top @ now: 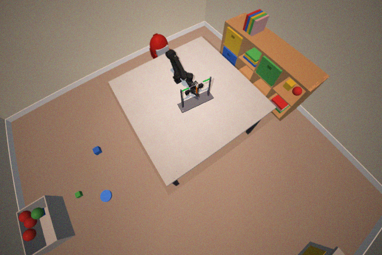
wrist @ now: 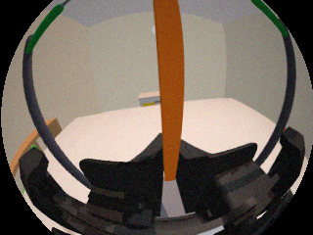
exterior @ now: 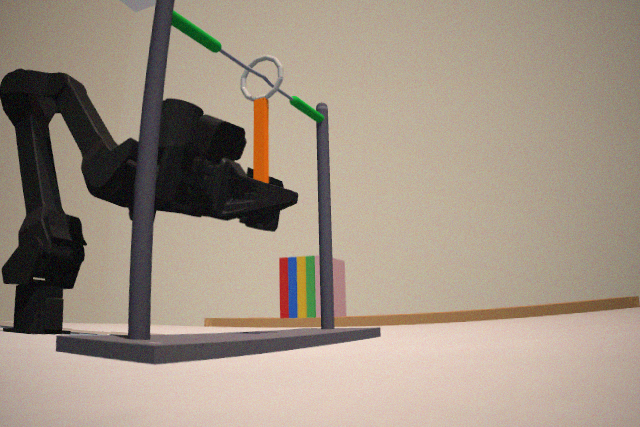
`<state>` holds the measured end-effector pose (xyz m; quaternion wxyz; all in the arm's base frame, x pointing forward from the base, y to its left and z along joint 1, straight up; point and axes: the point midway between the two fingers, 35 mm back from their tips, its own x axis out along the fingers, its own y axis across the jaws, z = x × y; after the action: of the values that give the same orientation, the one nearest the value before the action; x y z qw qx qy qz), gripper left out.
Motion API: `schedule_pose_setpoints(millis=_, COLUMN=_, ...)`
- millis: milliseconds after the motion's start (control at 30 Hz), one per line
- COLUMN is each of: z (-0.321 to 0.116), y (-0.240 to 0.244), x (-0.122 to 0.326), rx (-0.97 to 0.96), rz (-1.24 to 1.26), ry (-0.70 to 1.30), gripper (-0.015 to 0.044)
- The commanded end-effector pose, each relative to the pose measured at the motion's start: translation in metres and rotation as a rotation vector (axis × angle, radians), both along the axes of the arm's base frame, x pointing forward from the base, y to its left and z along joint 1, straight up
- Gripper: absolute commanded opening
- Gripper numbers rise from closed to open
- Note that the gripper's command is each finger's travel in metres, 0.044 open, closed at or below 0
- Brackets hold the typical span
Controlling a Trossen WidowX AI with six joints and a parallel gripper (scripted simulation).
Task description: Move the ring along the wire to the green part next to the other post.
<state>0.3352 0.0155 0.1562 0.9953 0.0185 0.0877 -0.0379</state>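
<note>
My gripper is shut on the orange handle near its lower end. The handle stands upright below the pale ring. The ring is around the thin grey wire, which passes through its opening with no contact visible. It is between the near green part and the far green part, nearer the far one. The near post and far post stand apart from the gripper. The wrist view cuts off the ring.
The grey base lies under the wire on the pale table. The gripper is below wire height, between the posts. A wooden shelf stands beside the table, past the far post.
</note>
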Motion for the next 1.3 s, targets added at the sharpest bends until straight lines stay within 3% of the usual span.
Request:
schedule_pose_setpoints(millis=0, z=0.003, y=0.003, x=0.001, rx=-0.016, rz=0.015, ry=-0.007, gripper=-0.0150)
schedule_pose_setpoints(millis=1267, z=0.002, y=0.040, x=-0.007, rx=-0.017, rz=-0.028, ry=0.082, gripper=-0.0150)
